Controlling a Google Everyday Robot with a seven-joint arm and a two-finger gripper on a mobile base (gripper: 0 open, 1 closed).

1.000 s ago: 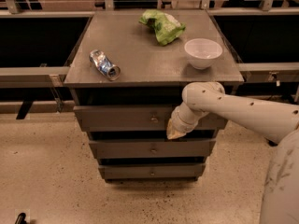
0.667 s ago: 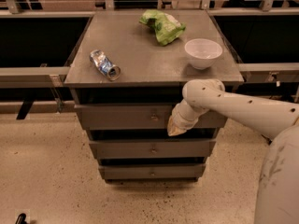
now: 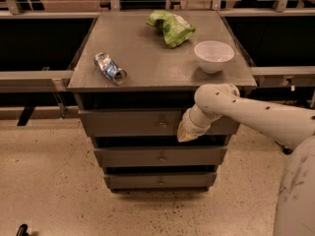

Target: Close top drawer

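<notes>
The top drawer (image 3: 133,123) is a wide grey front panel with a small brass knob (image 3: 162,124), the uppermost of three in a grey cabinet. It stands out a little from the cabinet, with a dark gap above it. My gripper (image 3: 186,132) is at the end of the white arm coming in from the right. It rests against the drawer front just right of the knob, near the panel's lower edge.
On the cabinet top (image 3: 147,58) lie a crushed can (image 3: 110,68), a green chip bag (image 3: 171,27) and a white bowl (image 3: 213,56). Two lower drawers (image 3: 160,157) sit below. Grey rails (image 3: 34,77) run left and right of the cabinet. Speckled floor lies in front.
The gripper and arm have stayed against the drawer front; the arm has shifted very slightly. The drawer shows no clear movement.
</notes>
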